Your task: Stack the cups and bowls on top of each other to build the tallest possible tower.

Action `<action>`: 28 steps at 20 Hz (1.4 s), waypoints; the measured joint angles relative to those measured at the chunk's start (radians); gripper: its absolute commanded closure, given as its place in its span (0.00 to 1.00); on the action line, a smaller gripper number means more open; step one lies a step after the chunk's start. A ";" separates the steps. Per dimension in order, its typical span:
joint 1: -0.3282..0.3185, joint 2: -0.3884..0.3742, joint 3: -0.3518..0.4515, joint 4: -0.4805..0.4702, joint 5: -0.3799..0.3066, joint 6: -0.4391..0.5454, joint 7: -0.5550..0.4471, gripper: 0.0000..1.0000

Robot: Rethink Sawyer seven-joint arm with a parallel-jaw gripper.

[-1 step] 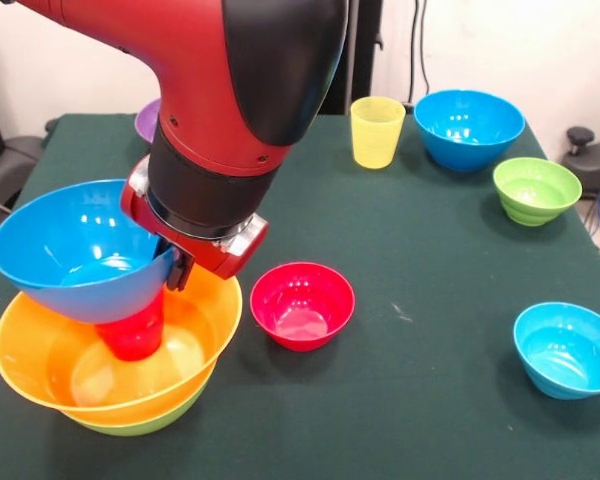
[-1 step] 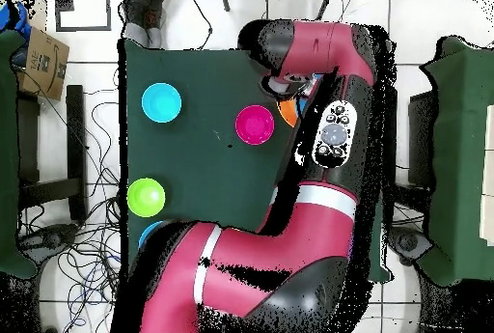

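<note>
The tower stands at the front left: a large orange bowl (image 1: 40,362) nested in a lime-green bowl (image 1: 140,424), with a red cup (image 1: 132,333) upright inside. A medium blue bowl (image 1: 75,245) sits tilted on top of the red cup. My gripper (image 1: 180,268) is shut on that bowl's right rim. The arm hides the rest of the gripper. From overhead, only a sliver of the orange bowl (image 2: 287,111) shows beside the arm. Loose pieces are a small red bowl (image 1: 302,303), a yellow cup (image 1: 377,130) and a purple bowl (image 1: 147,120) half hidden behind the arm.
A second medium blue bowl (image 1: 468,127) stands at the back right on the green table (image 1: 430,260). Near the right edge are a ribbed green bowl (image 1: 536,189) and a small blue bowl (image 1: 567,348). Overhead the red bowl (image 2: 255,124), small blue bowl (image 2: 161,103) and green bowl (image 2: 146,197) show.
</note>
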 measured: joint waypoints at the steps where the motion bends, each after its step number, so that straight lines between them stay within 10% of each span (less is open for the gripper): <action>1: 0.000 0.000 0.000 0.001 0.001 0.000 0.000 1.00; 28: 0.000 -0.016 -0.028 0.070 0.007 -0.018 0.000 1.00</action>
